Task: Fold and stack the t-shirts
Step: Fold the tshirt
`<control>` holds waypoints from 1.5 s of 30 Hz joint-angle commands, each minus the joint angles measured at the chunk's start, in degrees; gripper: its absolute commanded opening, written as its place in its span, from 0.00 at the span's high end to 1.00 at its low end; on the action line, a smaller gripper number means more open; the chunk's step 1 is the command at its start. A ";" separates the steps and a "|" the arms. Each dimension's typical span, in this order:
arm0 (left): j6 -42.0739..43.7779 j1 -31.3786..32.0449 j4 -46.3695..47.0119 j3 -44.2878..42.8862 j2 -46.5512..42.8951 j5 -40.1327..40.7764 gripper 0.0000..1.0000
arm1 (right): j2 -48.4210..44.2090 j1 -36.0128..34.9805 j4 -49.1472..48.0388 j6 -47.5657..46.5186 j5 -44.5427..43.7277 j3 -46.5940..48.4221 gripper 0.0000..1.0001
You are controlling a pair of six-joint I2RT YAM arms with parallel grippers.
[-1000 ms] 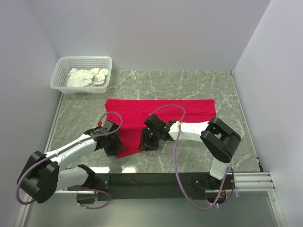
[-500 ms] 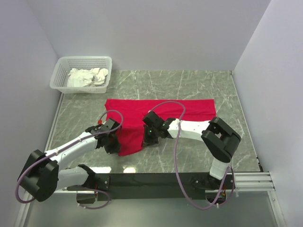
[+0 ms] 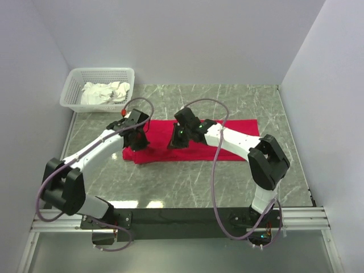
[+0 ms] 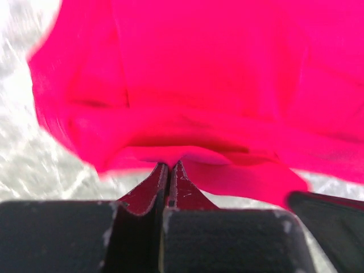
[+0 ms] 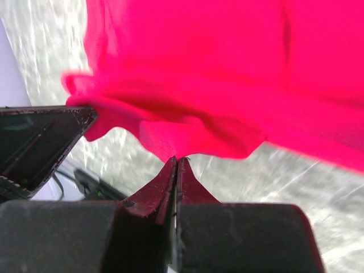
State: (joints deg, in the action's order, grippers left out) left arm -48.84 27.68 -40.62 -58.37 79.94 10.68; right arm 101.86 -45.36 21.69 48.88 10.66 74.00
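Note:
One bright red t-shirt (image 3: 227,139) lies across the middle of the marble table as a long band, its near part doubled back over itself. My left gripper (image 3: 136,142) is above the band's left end, shut on the t-shirt's edge (image 4: 170,156). My right gripper (image 3: 179,139) is above the band's middle, shut on the same lifted edge (image 5: 177,149). In both wrist views the red fabric hangs bunched from the closed fingertips, above the marble. The two grippers stand side by side, roughly a gripper's width apart.
A white lattice basket (image 3: 73,91) holding crumpled white cloth (image 3: 105,92) stands at the back left corner. Grey walls close the table on three sides. A black rail (image 3: 187,216) with the arm bases runs along the near edge.
Both grippers shut on the t-shirt's near hem and carried it away from the bases, over the rest of the shirt. The shirt's near flap is now folded into a narrow band.

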 commanded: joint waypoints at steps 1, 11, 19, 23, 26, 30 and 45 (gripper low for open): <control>5.94 -1.40 1.77 -6.39 2.93 3.12 0.99 | 2.72 3.25 3.09 -2.91 0.50 4.48 1.00; 13.94 -2.72 6.69 -17.91 15.67 4.18 0.99 | 8.87 8.45 3.10 -5.73 2.70 12.92 1.00; 17.20 -4.56 10.47 -21.60 22.09 2.86 0.99 | 12.92 11.17 -0.24 -5.12 4.28 15.83 0.99; 17.90 -5.62 11.35 -23.54 24.64 2.07 0.99 | 14.76 12.67 -1.92 -5.11 5.08 16.97 0.99; 18.17 -5.80 12.23 -24.69 26.14 1.54 0.99 | 16.52 13.55 -1.48 -5.38 4.90 18.46 0.99; 17.99 -5.97 12.32 -24.69 27.55 1.36 0.99 | 18.80 14.34 -1.48 -5.64 5.69 19.25 0.98; 16.50 -7.11 14.17 -23.99 30.09 0.40 0.99 | 23.73 15.83 -1.57 -8.36 6.13 24.35 0.95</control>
State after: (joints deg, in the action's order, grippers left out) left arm -32.16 21.02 -27.20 -81.19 108.29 11.81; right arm 124.22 -30.11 20.58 42.00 16.71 95.44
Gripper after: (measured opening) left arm 0.025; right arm 0.050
